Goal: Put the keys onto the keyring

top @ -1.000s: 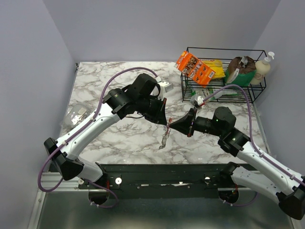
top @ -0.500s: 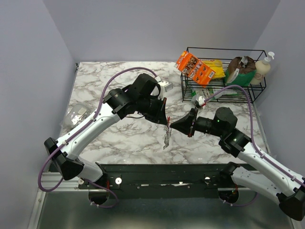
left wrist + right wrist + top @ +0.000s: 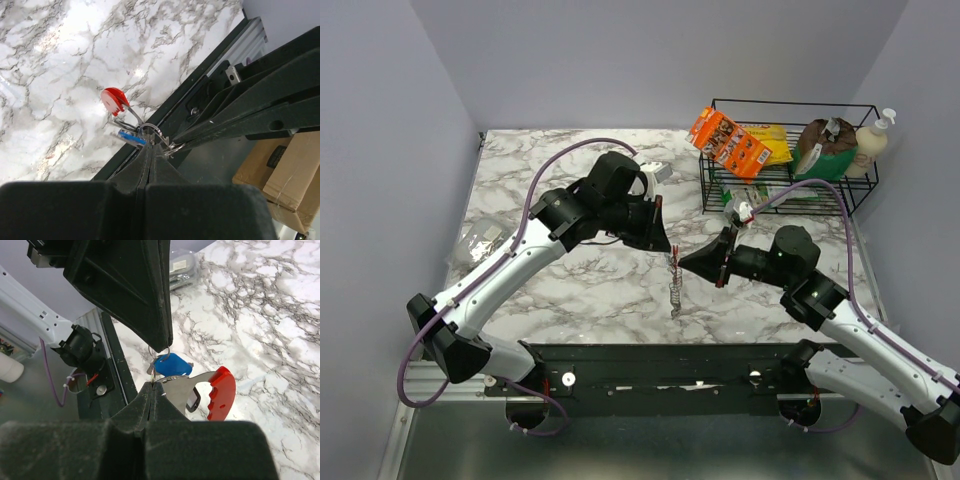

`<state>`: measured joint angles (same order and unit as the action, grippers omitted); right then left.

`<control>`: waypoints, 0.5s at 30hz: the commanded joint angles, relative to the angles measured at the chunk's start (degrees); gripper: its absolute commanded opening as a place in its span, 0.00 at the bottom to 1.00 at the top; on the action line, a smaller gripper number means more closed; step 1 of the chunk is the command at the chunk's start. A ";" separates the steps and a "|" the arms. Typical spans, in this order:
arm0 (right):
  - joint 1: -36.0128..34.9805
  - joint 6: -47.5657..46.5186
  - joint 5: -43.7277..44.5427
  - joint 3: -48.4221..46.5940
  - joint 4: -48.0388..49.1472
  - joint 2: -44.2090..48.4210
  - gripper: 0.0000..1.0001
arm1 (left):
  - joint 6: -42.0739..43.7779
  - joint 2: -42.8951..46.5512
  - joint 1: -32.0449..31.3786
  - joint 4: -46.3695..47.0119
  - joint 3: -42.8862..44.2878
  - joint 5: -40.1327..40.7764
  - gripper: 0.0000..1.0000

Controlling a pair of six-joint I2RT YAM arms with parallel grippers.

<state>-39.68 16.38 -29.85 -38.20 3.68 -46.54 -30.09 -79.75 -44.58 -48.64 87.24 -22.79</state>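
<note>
The keyring (image 3: 674, 287) hangs as a slim silver strip between my two grippers, above the marble table (image 3: 570, 290). In the right wrist view its red curved piece (image 3: 223, 393) and flat silver plate (image 3: 181, 388) hang beside the blue-headed key (image 3: 172, 365). My left gripper (image 3: 663, 243) is shut on a thin wire ring (image 3: 159, 351) at the top of the bunch. My right gripper (image 3: 684, 262) is shut on the ring just below (image 3: 152, 383). The left wrist view shows the red piece (image 3: 114, 98), the blue key (image 3: 130, 137) and my shut fingertips (image 3: 151, 146).
A black wire basket (image 3: 850, 190) at the back right holds snack packs and a bottle. An orange box (image 3: 726, 141) leans on its left side. A crumpled clear packet (image 3: 481, 243) lies at the table's left edge. A small white camera (image 3: 658, 172) sits on the left arm.
The left arm has shifted slightly back and left. The hanging keyring has swung a little right and now hangs straighter. Both grippers stay shut on it.
</note>
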 commanded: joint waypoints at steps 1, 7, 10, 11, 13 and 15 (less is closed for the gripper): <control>-0.04 -0.83 0.14 0.40 1.24 1.28 0.00 | -1.81 1.87 0.37 4.08 -0.93 -3.57 0.00; 0.04 -0.91 0.93 0.58 1.06 1.98 0.00 | -0.24 1.52 0.37 0.14 -0.41 -1.57 0.00; 0.04 -0.83 1.37 0.66 1.06 2.25 0.00 | 0.55 1.61 0.37 -1.36 -0.06 -1.03 0.00; 0.04 -0.91 1.37 0.67 1.24 2.25 0.00 | 0.47 1.52 0.37 -1.37 -0.40 -1.55 0.00; 0.04 -0.83 1.46 0.75 1.33 2.25 0.00 | 0.38 1.70 0.37 -1.28 -0.58 -2.00 0.00; 0.04 -0.83 1.37 0.75 1.42 2.07 0.00 | 0.20 1.70 0.37 -1.10 -0.93 -3.05 0.00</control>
<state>-39.68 16.38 -29.63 -38.02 3.66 -45.19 -30.48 -78.96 -44.38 -48.66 86.85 -24.10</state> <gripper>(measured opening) 0.009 0.008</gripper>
